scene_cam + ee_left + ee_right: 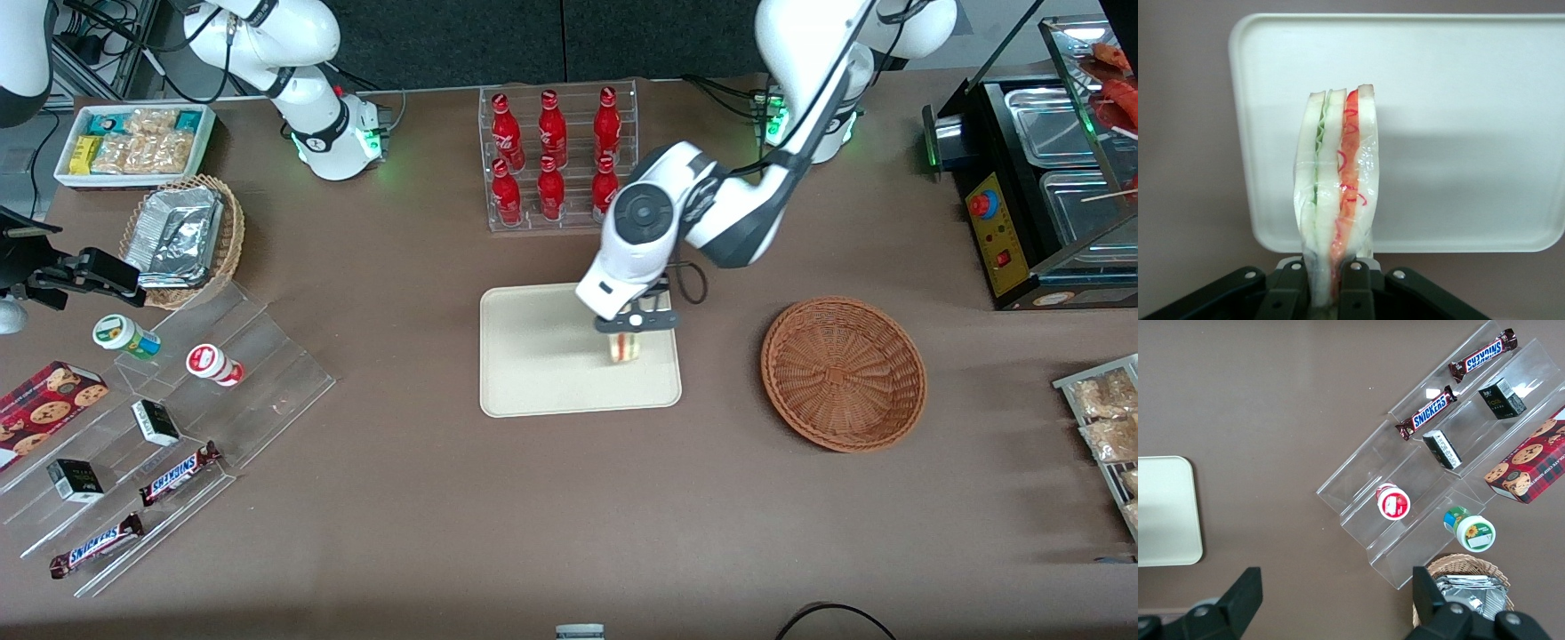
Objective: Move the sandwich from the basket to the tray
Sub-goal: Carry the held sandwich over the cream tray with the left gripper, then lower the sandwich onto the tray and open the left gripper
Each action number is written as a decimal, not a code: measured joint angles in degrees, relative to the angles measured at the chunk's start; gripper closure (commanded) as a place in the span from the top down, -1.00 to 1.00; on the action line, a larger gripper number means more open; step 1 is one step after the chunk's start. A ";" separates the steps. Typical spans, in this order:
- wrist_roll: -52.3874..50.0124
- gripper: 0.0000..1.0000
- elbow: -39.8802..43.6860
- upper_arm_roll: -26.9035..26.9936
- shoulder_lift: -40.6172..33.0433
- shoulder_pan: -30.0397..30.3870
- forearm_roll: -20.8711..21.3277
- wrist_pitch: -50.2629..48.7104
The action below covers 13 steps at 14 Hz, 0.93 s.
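Tray (1165,513) corner; 2 Snickers bars (1426,412) on a clear stepped stand (1358,500).

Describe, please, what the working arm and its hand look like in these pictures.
The working arm has glossy white rounded shells with dark grey joint sections and a round grey cap at the wrist. A thin black cable runs along it and loops near the wrist. Its base glows green. The hand, above the tray, is black, with two slim black fingers fastened by silver screws.
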 measured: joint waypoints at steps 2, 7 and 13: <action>-0.02 -1.00 3.50 0.04 3.74 -1.95 0.03 0.13; -0.09 -1.00 7.16 0.21 8.95 -3.44 2.64 1.91; -2.84 -1.00 7.43 0.26 11.33 -3.97 6.97 5.37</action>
